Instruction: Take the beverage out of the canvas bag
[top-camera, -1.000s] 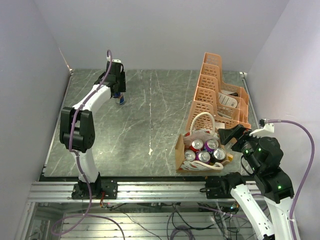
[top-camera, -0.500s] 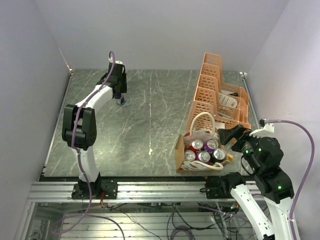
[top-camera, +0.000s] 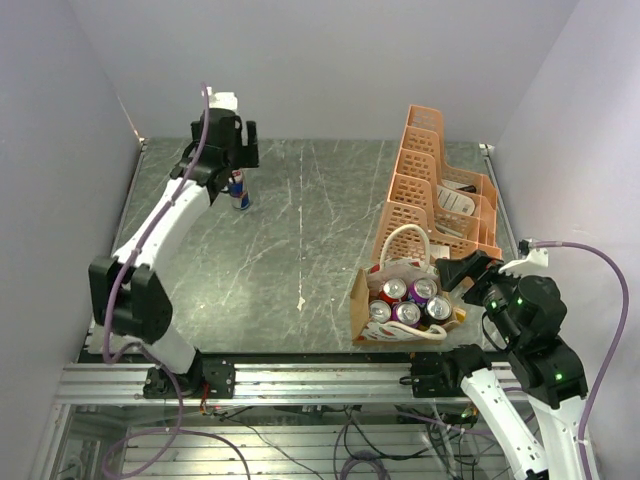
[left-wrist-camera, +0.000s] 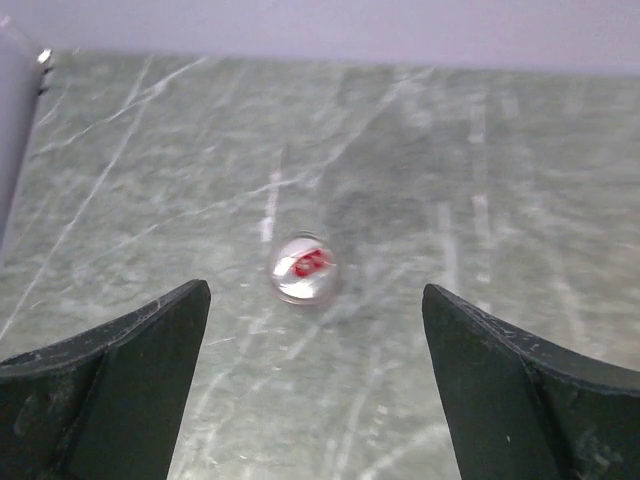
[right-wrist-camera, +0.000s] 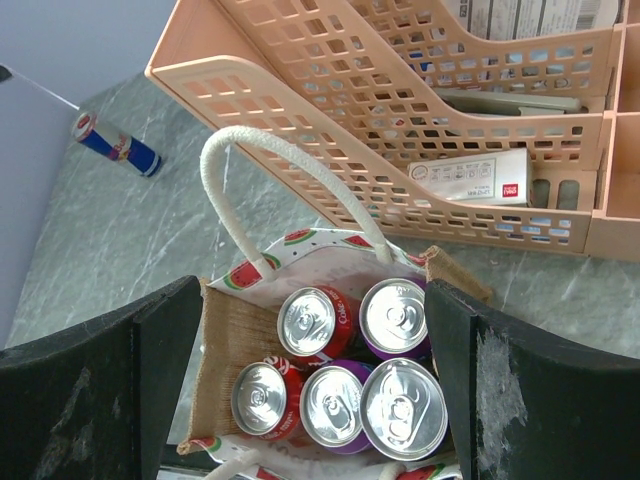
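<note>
One beverage can (top-camera: 240, 194) is stood upright at the far left of the table (top-camera: 300, 230), well apart from the canvas bag (top-camera: 359, 305) — five cans are left inside. The left gripper (left-wrist-camera: 315, 297) is spread open above the can; a second ago it was lower and less open, near the can's top. The right gripper (right-wrist-camera: 312, 300) is held open over the bag — unchanged.

- On the tabletop (top-camera: 300, 230), the canvas bag (right-wrist-camera: 232, 335) sits near-right, just in front of the rack (top-camera: 430, 175).
- Five cans (right-wrist-camera: 335, 400) stand upright in the bag, two behind and three in front.
- My right end effector (right-wrist-camera: 312, 300) hangs over the bag.
- A lone beverage can (top-camera: 239, 192) stands upright far-left, well apart from the bag.
- My left end effector (left-wrist-camera: 315, 295) is well above that can, open and angled toward it, not touching.
</note>
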